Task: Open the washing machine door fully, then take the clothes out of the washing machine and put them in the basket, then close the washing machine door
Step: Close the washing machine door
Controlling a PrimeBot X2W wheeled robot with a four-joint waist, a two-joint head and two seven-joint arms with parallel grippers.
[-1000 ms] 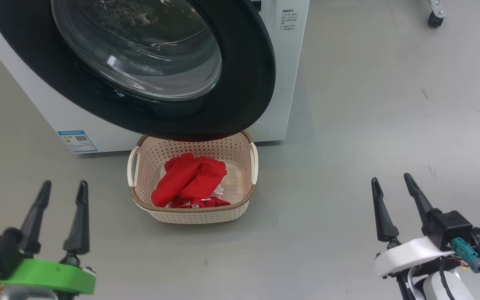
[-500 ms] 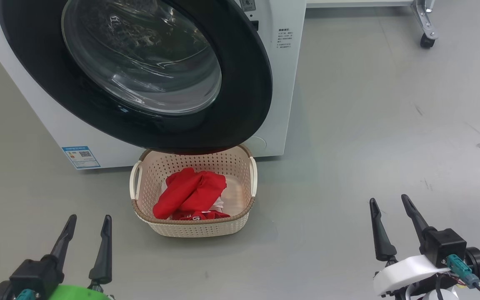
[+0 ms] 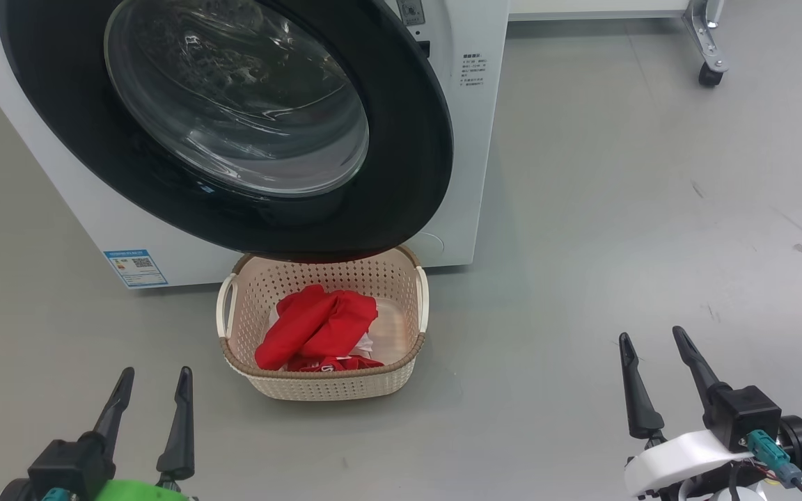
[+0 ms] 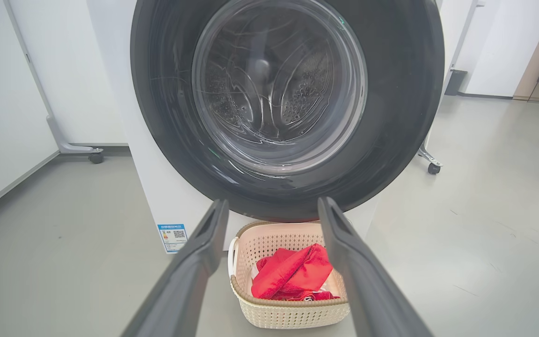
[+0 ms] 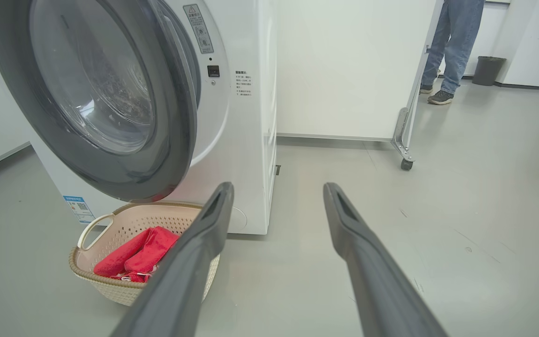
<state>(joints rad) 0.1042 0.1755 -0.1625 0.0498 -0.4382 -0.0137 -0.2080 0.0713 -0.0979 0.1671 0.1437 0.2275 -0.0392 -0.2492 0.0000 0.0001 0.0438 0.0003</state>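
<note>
On floor at washing machine [image 3: 474,139] front, basket [image 3: 317,376] holds clothes [image 3: 317,327]; washing machine door [image 3: 408,139] ajar. Left gripper [image 3: 155,374], right gripper [image 3: 652,334] jaws spread, empty. Best: push rim steadily until latched.

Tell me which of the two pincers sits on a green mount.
The left pincer, at the head view's lower left, rises from a green mount; the right pincer has a white mount.

Washing machine [image 3: 474,181] print [image 3: 473,69] apparently illegible
</note>
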